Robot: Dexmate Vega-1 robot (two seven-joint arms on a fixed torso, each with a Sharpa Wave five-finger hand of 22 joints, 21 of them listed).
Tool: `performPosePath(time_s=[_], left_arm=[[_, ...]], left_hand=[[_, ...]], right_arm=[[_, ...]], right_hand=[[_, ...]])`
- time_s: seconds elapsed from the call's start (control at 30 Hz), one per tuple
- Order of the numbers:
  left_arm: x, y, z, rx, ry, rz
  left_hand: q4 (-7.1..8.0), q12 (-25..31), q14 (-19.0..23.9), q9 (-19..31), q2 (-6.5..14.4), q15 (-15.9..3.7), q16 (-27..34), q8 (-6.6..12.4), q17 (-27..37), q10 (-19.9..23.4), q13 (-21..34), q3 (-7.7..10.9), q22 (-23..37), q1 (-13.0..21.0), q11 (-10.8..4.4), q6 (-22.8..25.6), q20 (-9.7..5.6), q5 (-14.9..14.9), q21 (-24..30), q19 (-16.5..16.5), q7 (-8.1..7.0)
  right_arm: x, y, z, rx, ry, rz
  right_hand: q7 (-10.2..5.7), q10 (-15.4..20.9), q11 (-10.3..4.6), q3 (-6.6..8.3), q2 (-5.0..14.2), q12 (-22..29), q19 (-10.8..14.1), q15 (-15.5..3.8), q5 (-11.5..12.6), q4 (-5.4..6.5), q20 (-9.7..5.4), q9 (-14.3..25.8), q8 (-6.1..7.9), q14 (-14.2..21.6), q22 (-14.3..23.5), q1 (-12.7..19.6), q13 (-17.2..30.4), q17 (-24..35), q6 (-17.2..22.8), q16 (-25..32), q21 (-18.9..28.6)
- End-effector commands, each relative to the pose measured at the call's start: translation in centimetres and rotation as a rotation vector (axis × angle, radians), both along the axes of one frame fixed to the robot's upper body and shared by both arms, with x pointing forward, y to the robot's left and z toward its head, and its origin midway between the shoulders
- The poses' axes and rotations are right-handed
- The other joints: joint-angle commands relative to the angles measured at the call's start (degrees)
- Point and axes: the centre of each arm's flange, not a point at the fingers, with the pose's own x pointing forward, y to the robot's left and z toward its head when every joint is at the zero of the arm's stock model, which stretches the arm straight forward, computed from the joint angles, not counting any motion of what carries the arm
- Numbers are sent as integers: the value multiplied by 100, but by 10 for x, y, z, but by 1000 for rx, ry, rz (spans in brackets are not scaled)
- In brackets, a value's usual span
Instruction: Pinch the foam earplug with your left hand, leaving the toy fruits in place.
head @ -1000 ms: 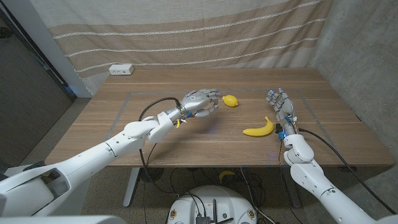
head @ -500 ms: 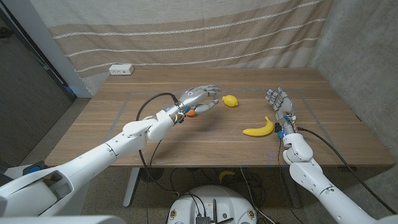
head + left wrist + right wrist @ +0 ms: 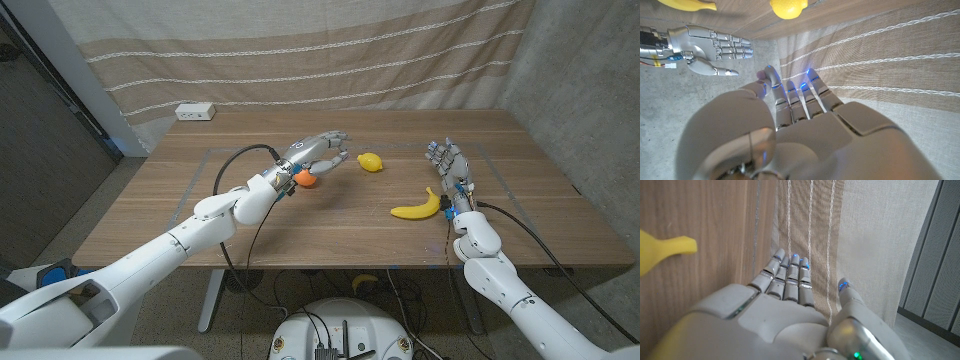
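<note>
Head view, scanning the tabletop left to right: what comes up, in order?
White power strip → toy orange under the left hand → toy lemon → toy banana → right hand.

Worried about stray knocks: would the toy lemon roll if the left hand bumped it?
Likely yes: the toy lemon is rounded and lies free on the smooth table. Its pointed ends would probably make it wobble or curve rather than roll straight. The left hand is apart from it.
</note>
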Motion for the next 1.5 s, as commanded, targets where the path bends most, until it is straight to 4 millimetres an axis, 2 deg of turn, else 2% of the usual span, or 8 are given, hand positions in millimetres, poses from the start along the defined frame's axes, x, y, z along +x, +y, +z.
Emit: performPosePath(time_s=[0.03,0.53,1.2,1.5], left_arm=[[0,11,5,-94,120,-43],[6,30,11,-203,364,-157],[5,40,15,-260,459,-256],[5,49,16,-323,558,-324]], left_hand=[[-2,23,50,-1,17,-272,36,45,12,23,32,49,-5,18,-3,-34,33,39,33,-8,3],[1,18,13,-31,19,-256,20,101,14,22,52,94,-18,-2,20,-64,42,41,64,-16,5],[-19,14,23,-90,20,-265,26,181,21,27,78,166,-32,-16,46,-81,40,33,121,1,33],[-26,12,16,-108,21,-259,26,207,26,25,88,196,-36,-25,65,-117,53,26,138,-12,55]], right_arm=[[1,2,4,-6,-3,-11],[0,7,12,-21,-15,-25],[-8,13,15,-29,-37,-38],[-11,17,17,-36,-45,-38]], right_hand=[[-10,38,8,5,11,-2,32,4,-2,-34,-25,32,-15,34,28,24,13,11,35,-11,-23],[-14,41,-7,13,14,-6,45,8,1,-44,-29,32,-16,35,29,29,17,6,38,-17,-49],[-8,45,-7,19,15,-13,57,7,1,-50,-28,32,-18,38,30,27,17,4,39,-21,-83],[4,47,-6,21,15,-14,63,7,1,-52,-28,32,-17,42,30,26,19,4,44,-22,-98]])
